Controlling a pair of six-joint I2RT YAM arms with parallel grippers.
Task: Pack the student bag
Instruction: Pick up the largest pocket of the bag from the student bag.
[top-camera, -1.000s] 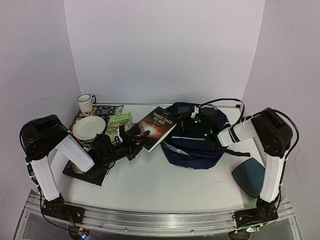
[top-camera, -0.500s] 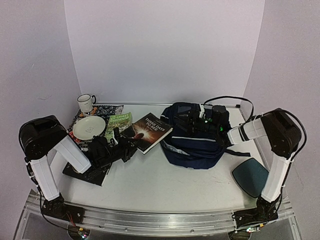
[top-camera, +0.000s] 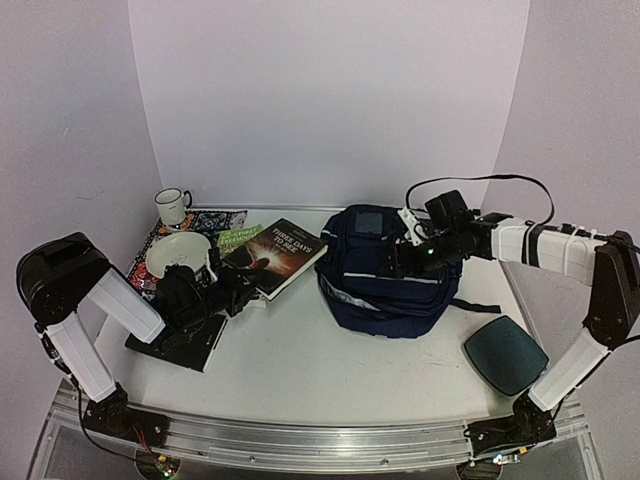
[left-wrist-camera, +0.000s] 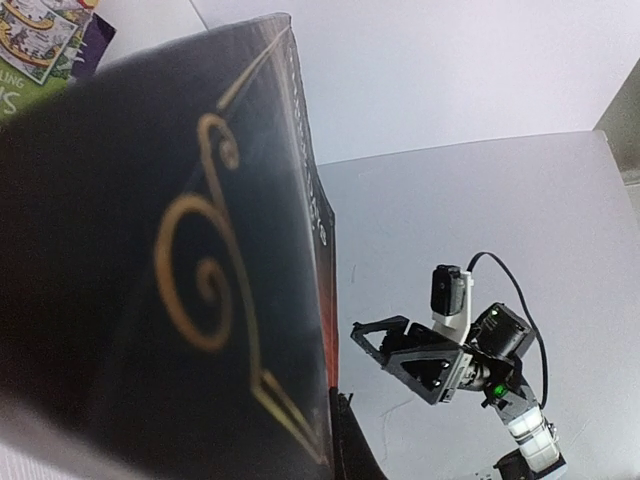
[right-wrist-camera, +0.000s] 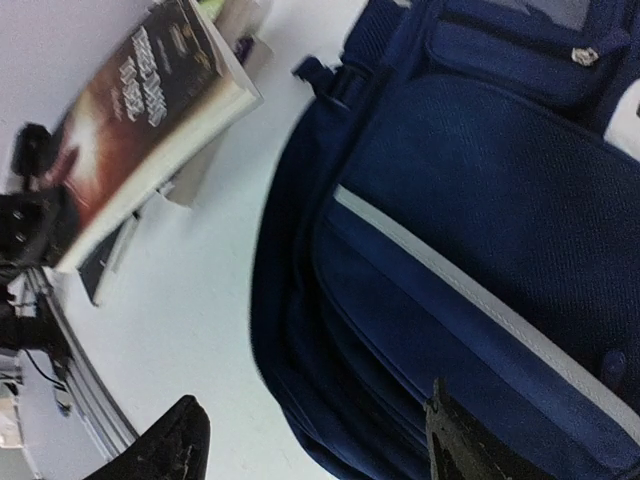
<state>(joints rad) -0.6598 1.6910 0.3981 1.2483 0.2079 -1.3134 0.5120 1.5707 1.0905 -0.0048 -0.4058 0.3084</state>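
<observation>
Left arm up first: white boxy links between bulky rounded black joint housings. Right arm matched it, white links banded in black, and a thin black cable looped above. Black mounting base at the foot. The right gripper was a black open triangular frame, with a white camera mount on top and a green light glowing. Its fingers were matt black.

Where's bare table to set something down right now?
Widest free patch: the near-centre table, between the black notebook, the student bag and the teal pad. Back left is crowded: mug, plate, green booklet, dark book.
</observation>
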